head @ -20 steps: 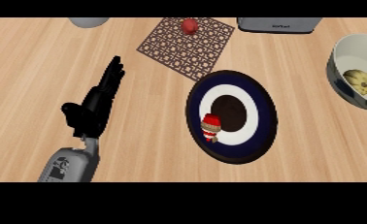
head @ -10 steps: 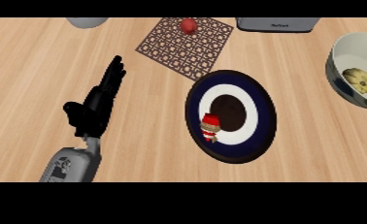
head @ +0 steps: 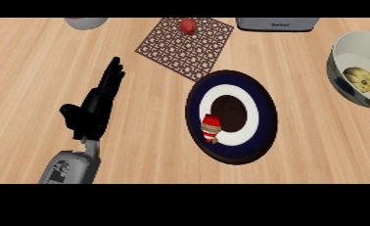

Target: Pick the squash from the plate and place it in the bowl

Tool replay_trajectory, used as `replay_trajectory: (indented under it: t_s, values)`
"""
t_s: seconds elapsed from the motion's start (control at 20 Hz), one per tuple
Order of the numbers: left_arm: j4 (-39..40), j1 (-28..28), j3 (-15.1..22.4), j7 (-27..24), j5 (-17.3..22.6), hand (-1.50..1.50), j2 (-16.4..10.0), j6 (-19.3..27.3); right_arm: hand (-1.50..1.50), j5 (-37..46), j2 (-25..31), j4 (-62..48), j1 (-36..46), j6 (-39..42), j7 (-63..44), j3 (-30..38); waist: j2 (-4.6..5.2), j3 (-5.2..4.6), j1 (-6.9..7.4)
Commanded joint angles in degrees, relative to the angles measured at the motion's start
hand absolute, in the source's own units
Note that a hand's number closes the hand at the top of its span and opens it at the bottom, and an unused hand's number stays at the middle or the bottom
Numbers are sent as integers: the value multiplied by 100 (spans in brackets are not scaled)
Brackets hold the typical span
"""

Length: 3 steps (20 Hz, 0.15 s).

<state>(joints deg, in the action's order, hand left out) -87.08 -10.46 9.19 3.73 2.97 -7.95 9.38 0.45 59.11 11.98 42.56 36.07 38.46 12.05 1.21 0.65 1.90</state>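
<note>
Left hand (head: 93,111) open, fingers straight, squash (head: 210,128) on plate (head: 266,117), prob. upright, bowl (head: 345,54) at far right

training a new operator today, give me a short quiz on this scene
1. True or false: the squash lies on the blue and white plate.
2. Which hand shows in the head view?
A) the left hand, fingers straight, holding nothing
B) the right hand, curled round the squash
C) both hands, meeting over the plate
3. Fill in: the bowl stands at the view's ____ edge.

Key: 1 true; 2 A; 3 right.
</note>
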Motion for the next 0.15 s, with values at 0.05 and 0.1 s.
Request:
replay_trajectory:
  t_s: [0.05,0.1]
  values:
    - [35,4,60,-74,-66,0,34,-1,-150,-113,65,145,-240,1285,828,27,11,1,-11]
    - [-38,36,-50,-24,-7,0,-27,10,-150,-110,6,161,-492,1230,987,11,-1,7,-34]
